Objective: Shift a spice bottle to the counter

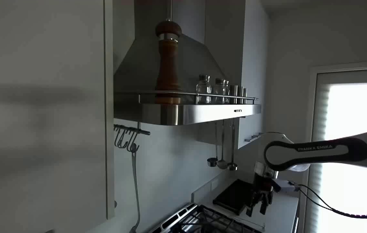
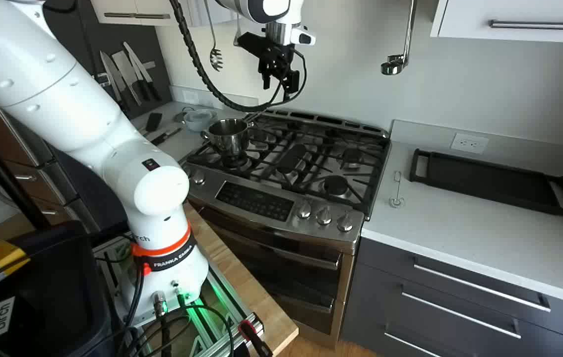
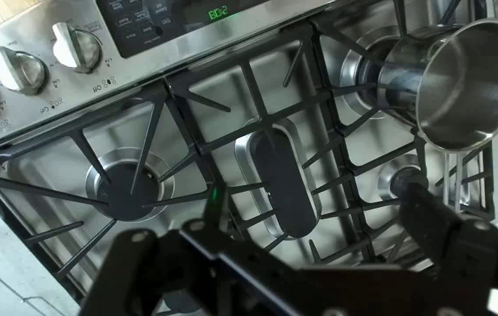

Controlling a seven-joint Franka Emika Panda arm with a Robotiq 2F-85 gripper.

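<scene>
Clear glass spice bottles with dark lids (image 1: 204,88) are sitting upright up on the stainless steel range hood (image 1: 202,112), between a tall reddish-brown wooden pepper mill (image 1: 167,64) and some shiny metal cylinders (image 1: 233,90). Can't tell which bottle is the one to shift, tbh. The black two-fingered gripper (image 3: 312,180) has its fingers spread well apart with just air between them, pointing down over the steel gas cooktop with black grates (image 3: 222,90). In an exterior view, the pale whitish flat table (image 2: 460,223) has a flat black rectangular tray with handles (image 2: 494,181) lying near its back edge, and a small thin wire tool (image 2: 396,202) lies close to the edge beside the cooktop, near the tray but not touching it. A shiny steel pot (image 2: 229,144) stands at the end of the cooktop farther from that tray.
</scene>
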